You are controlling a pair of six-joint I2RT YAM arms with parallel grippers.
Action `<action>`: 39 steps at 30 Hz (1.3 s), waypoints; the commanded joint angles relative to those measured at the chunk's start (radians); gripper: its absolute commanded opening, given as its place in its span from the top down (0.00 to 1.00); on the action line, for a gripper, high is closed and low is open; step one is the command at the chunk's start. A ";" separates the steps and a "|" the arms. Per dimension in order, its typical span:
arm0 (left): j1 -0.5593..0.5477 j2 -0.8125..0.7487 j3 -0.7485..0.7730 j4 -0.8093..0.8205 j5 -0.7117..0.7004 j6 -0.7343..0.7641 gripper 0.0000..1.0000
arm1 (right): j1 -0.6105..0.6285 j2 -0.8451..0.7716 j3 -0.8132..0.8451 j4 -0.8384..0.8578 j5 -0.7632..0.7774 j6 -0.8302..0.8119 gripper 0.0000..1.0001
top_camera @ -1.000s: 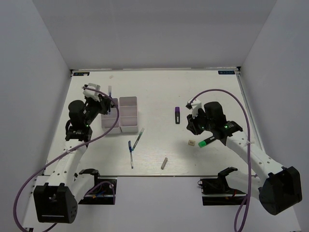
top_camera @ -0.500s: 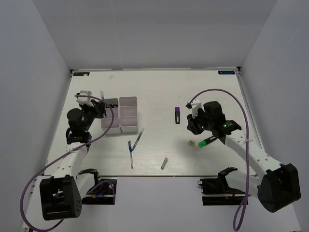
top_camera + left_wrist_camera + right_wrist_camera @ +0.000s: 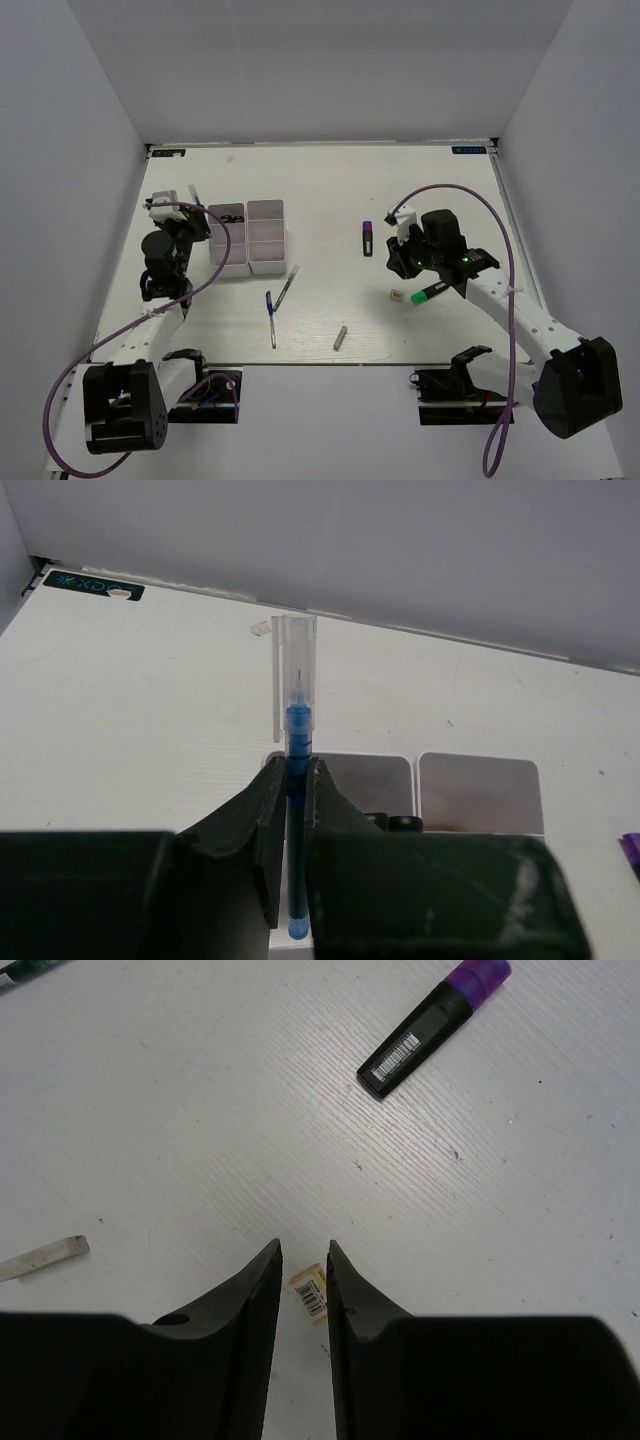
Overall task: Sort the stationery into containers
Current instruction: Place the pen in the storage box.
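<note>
My left gripper (image 3: 186, 216) is shut on a thin blue pen (image 3: 297, 742) with a clear cap. It holds the pen off the table, just left of the white divided tray (image 3: 266, 266). Black-handled scissors (image 3: 232, 214) lie in the tray's far left compartment. My right gripper (image 3: 303, 1252) hovers with its jaws a little apart above the tiny beige cube (image 3: 311, 1296), which lies on the table (image 3: 397, 296). The purple marker (image 3: 367, 237), green highlighter (image 3: 428, 293), grey stick (image 3: 340, 337) and another blue pen and a dark green pen lie loose. No pink-white block shows.
The tray's two far compartments (image 3: 481, 792) show in the left wrist view, with the scissor handles (image 3: 401, 824) in the left one. White walls close the table on the left, right and back. Purple cables loop over both arms.
My left gripper has drawn back to the left with the pen, from over the tray's left column to beside the tray. The right arm has barely moved.
</note>
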 commanded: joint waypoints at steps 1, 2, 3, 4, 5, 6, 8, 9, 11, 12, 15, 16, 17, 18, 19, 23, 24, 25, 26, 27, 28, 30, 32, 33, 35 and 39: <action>-0.024 0.015 -0.015 0.062 -0.076 -0.028 1.00 | -0.007 0.007 -0.003 0.034 -0.014 -0.009 0.72; -0.025 0.020 -0.017 0.066 -0.081 -0.030 1.00 | -0.004 0.006 -0.005 0.034 -0.014 -0.009 0.72; -0.034 0.021 -0.023 0.077 -0.084 -0.030 1.00 | -0.005 0.006 -0.002 0.034 -0.014 -0.011 0.72; -0.048 0.026 -0.026 0.080 -0.099 -0.028 1.00 | -0.010 0.007 -0.003 0.034 -0.013 -0.009 0.72; -0.051 0.036 -0.029 0.095 -0.104 -0.028 1.00 | -0.010 0.009 -0.003 0.033 -0.014 -0.012 0.72; -0.063 0.041 -0.037 0.100 -0.110 -0.030 1.00 | -0.009 0.007 -0.003 0.037 -0.014 -0.011 0.72; -0.065 0.058 -0.037 0.111 -0.115 -0.030 1.00 | -0.010 0.007 -0.002 0.034 -0.014 -0.012 0.72; -0.097 0.067 -0.035 0.114 -0.115 -0.028 1.00 | -0.010 0.006 -0.005 0.034 -0.016 -0.011 0.72; -0.099 0.078 -0.035 0.123 -0.144 -0.025 1.00 | -0.010 0.006 -0.005 0.031 -0.016 -0.009 0.72; -0.102 0.084 -0.032 0.126 -0.145 -0.022 1.00 | -0.013 0.006 -0.005 0.033 -0.017 -0.011 0.72; -0.108 0.098 -0.032 0.139 -0.159 -0.024 1.00 | -0.013 0.006 -0.003 0.031 -0.017 -0.014 0.72; -0.113 0.101 -0.034 0.142 -0.161 -0.021 1.00 | -0.013 0.006 -0.003 0.033 -0.019 -0.012 0.72; -0.113 0.107 -0.034 0.143 -0.167 -0.018 1.00 | -0.013 0.006 -0.005 0.034 -0.020 -0.012 0.72; -0.116 0.109 -0.035 0.148 -0.168 -0.016 1.00 | -0.010 0.004 -0.005 0.031 -0.022 -0.014 0.72; -0.119 0.109 -0.041 0.149 -0.173 -0.013 1.00 | -0.012 0.006 -0.005 0.033 -0.020 -0.012 0.72; -0.126 0.121 -0.060 0.166 -0.179 -0.011 1.00 | -0.013 0.004 -0.003 0.029 -0.023 -0.012 0.72; -0.128 0.127 -0.066 0.174 -0.181 -0.013 1.00 | -0.013 0.006 -0.003 0.031 -0.023 -0.012 0.72; -0.128 0.129 -0.071 0.177 -0.181 -0.013 1.00 | -0.013 0.006 -0.005 0.033 -0.022 -0.012 0.72; -0.129 0.130 -0.075 0.185 -0.181 -0.011 1.00 | -0.013 0.006 -0.003 0.031 -0.023 -0.014 0.72; -0.132 0.133 -0.077 0.183 -0.185 -0.013 1.00 | -0.013 0.006 -0.005 0.031 -0.023 -0.012 0.72; -0.134 0.138 -0.080 0.185 -0.184 -0.014 1.00 | -0.016 0.006 -0.006 0.031 -0.025 -0.014 0.72; -0.137 0.142 -0.080 0.186 -0.185 -0.011 1.00 | -0.013 0.006 -0.003 0.031 -0.025 -0.012 0.72; -0.140 0.142 -0.081 0.188 -0.187 -0.010 1.00 | -0.013 0.009 -0.005 0.031 -0.025 -0.012 0.72; -0.139 0.144 -0.080 0.189 -0.188 -0.008 1.00 | -0.018 0.007 -0.005 0.031 -0.025 -0.015 0.72; -0.143 0.142 -0.078 0.186 -0.190 -0.007 1.00 | -0.016 0.007 -0.005 0.031 -0.026 -0.015 0.72; -0.148 0.135 -0.083 0.168 -0.187 -0.004 0.97 | -0.016 0.007 -0.006 0.031 -0.026 -0.015 0.72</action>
